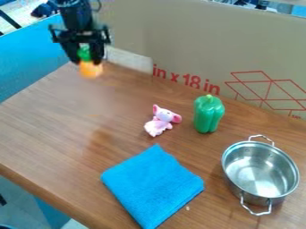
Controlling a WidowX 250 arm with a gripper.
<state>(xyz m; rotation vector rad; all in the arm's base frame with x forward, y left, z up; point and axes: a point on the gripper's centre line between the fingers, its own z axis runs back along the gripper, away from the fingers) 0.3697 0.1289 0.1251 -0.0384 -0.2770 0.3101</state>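
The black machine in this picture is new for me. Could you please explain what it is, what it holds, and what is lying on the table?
It is a robot arm, seen by a fixed camera looking down at a slant. Its pincer holds an orange object with a green top above the wooden table; I cannot tell exactly what that is. On the table are a blue cloth, a pink stuffed animal, an upright green bell pepper and an empty metal pot.

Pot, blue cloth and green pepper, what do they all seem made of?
The pot looks like polished metal, likely steel, from its silvery reflections. The blue cloth seems matte fabric, perhaps terry, with a nubby surface. The green pepper looks glossy, probably plastic, though a real one shines too.
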